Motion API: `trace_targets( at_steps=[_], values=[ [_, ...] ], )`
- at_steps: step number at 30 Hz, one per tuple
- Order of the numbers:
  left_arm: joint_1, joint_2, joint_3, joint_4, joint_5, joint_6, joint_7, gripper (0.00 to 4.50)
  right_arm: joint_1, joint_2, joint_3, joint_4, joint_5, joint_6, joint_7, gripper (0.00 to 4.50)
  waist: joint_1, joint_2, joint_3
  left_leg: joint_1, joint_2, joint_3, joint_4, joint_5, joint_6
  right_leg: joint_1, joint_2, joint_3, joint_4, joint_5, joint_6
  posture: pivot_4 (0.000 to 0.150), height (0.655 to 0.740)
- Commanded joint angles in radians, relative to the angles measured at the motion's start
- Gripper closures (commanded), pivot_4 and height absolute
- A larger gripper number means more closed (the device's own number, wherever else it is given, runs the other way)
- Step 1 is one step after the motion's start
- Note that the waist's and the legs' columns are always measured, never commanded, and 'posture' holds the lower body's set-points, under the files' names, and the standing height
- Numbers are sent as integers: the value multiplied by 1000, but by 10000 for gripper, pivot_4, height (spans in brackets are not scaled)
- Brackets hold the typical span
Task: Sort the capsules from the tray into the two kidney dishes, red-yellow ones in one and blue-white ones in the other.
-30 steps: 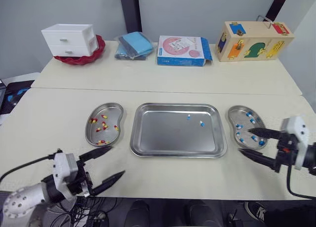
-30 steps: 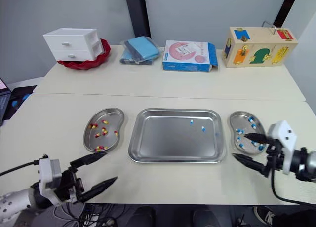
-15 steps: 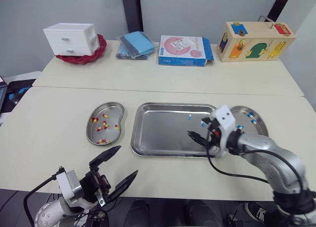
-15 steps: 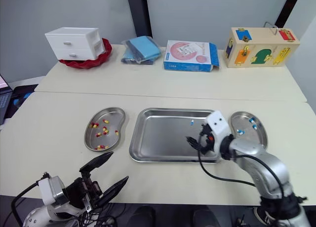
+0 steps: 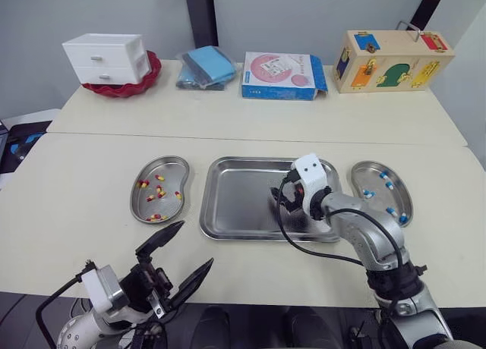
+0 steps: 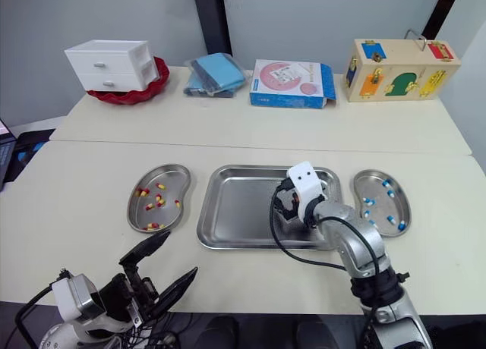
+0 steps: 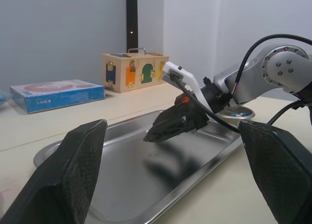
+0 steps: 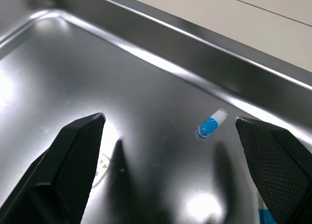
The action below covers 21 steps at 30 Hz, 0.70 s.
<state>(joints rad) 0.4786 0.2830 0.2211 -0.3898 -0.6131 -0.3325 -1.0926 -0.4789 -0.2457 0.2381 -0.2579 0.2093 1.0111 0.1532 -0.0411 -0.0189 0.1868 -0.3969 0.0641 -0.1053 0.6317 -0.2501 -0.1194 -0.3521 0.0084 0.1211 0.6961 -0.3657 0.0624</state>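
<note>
The steel tray [image 5: 235,209] lies mid-table between two kidney dishes. Several red-yellow capsules lie in the left dish [image 5: 159,199]; the right dish [image 5: 380,201] contains several blue-white ones. My right gripper [image 5: 282,199] hangs low over the tray's right half, open, with nothing between its fingers. In the right wrist view a blue-white capsule [image 8: 211,123] lies on the tray floor just ahead of those fingers, nearer the right finger [image 8: 278,180]. A second blue bit [image 8: 265,216] shows at that finger's base. My left gripper [image 5: 197,243] is open and empty, at the table's front edge, short of the left dish.
Along the back of the table stand a white drawer unit [image 5: 102,58] in a red bowl, a blue cloth bundle [image 5: 206,68], a blue-pink box [image 5: 281,76] and a wooden lock box [image 5: 391,61]. A seam crosses the table behind the dishes.
My right gripper has swung from beside the right dish in over the tray, then further left toward its middle. The left gripper rose a little at the front edge and has since held still.
</note>
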Motion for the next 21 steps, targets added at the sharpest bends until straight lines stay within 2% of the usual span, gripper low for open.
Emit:
trace_targets(
  at_steps=[1, 7, 8, 10, 15, 21],
  values=[
    [10, 3, -17, -37, -8, -17, 19, 510, -28, 25, -2, 11, -32, -13, -14, 0, -2, 0, 0, 0, 0, 0, 0, 0, 0, 0, 0, 0, 0, 0, 0, 1500, 7400],
    [22, 10, -29, -45, -6, -22, 35, 510, -35, 58, -9, 55, -54, -24, -7, 0, -12, 0, 0, 0, 0, 0, 0, 0, 0, 0, 0, 0, 0, 0, 0, 1500, 7400],
    [23, 11, -30, -46, -6, -23, 36, 182, -36, 62, -10, 59, -57, -22, -8, 1818, -13, 0, 0, 0, 0, 0, 0, 0, 0, 0, 0, 0, 0, 0, 0, 1500, 7400],
    [26, 14, -31, -49, -6, -25, 41, 0, -36, 73, -11, 65, -63, -21, -8, 5906, -14, 0, 0, 0, 0, 0, 0, 0, 0, -1, 0, 0, 1, 0, 0, 1500, 7400],
    [32, 18, -31, -52, -12, -24, 42, 0, -29, 83, -12, 77, -85, -29, -4, 22618, -15, 0, 0, 0, 0, 0, 0, 0, 0, -1, 0, 0, 0, 0, 0, 1500, 7400],
    [32, 26, -30, -51, -16, -23, 40, 0, -26, 86, -20, 83, -101, -48, -2, 37959, -16, 0, 0, 0, 0, 0, 0, 0, 0, -1, 0, 0, 0, 0, 0, 1500, 7400]
  ],
)
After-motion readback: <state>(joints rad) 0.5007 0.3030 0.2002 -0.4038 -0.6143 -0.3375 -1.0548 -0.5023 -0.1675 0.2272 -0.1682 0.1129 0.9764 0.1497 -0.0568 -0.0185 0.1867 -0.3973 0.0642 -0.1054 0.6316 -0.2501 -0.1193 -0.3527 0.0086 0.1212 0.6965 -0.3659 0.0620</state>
